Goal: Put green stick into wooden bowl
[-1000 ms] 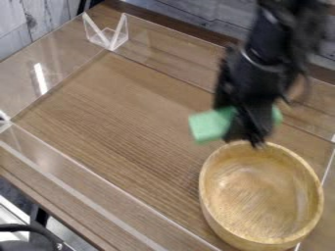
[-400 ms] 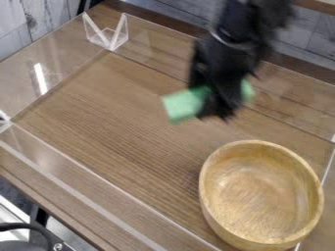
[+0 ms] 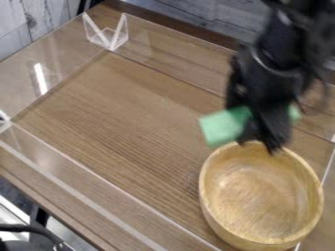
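The mint-green stick (image 3: 225,125) hangs in the air just above the far-left rim of the wooden bowl (image 3: 261,195), a large round shallow bowl of light yellowish wood at the table's front right. My black gripper (image 3: 252,120) comes down from the upper right and is shut on the green stick, whose left end sticks out past the fingers. The picture is blurred by motion, so the fingertips themselves are hard to make out. The bowl's inside looks bare.
The wooden table (image 3: 118,118) is ringed by low clear plastic walls (image 3: 53,157). A small clear folded stand (image 3: 106,32) sits at the far left corner. A grey wall runs along the back.
The gripper with the green stick swung left and away from the bowl, then came back right and down toward the bowl's far rim. The bowl stayed put.
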Available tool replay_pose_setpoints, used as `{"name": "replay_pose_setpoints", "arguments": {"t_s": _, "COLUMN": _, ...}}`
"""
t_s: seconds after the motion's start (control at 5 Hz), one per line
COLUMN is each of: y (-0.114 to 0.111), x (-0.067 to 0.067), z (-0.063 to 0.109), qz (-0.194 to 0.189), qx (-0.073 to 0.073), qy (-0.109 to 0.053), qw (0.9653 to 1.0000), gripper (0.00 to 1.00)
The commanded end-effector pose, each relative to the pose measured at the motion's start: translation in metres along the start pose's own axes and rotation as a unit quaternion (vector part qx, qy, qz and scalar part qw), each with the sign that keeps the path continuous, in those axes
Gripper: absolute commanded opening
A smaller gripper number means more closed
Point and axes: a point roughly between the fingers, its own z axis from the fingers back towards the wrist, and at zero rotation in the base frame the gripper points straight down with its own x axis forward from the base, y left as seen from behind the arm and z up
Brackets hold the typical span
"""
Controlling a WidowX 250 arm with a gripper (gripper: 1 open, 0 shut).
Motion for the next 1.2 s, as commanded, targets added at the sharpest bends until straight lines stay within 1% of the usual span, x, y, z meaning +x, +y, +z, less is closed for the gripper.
{"name": "replay_pose_setpoints", "arguments": {"t_s": 0.0, "y": 0.040, "x": -0.021, "z": 0.001, "qz": 0.040, "qx": 0.014, "qy": -0.003, "qw": 0.9991, "gripper": 0.00}}
{"name": "replay_pose_setpoints", "arguments": {"t_s": 0.2, "y": 0.005, "x": -0.004, "z": 0.003, "qz": 0.012, "qx": 0.012, "qy": -0.019, "qw": 0.9997, "gripper": 0.00}}
{"name": "replay_pose_setpoints", "arguments": {"t_s": 0.4, "y": 0.049, "x": -0.026, "z": 0.002, "qz": 0.059, "qx": 0.028, "qy": -0.007, "qw": 0.9979, "gripper": 0.00}}
{"name": "replay_pose_setpoints", "arguments": {"t_s": 0.6, "y": 0.015, "x": -0.009, "z": 0.003, "qz": 0.031, "qx": 0.025, "qy": -0.022, "qw": 0.9990, "gripper": 0.00}}
{"name": "replay_pose_setpoints", "arguments": {"t_s": 0.8, "y": 0.008, "x": -0.008, "z": 0.000, "qz": 0.024, "qx": 0.026, "qy": -0.029, "qw": 0.9990, "gripper": 0.00}}
{"name": "replay_pose_setpoints", "arguments": {"t_s": 1.0, "y": 0.011, "x": -0.008, "z": 0.003, "qz": 0.032, "qx": 0.029, "qy": -0.034, "qw": 0.9985, "gripper": 0.00}}
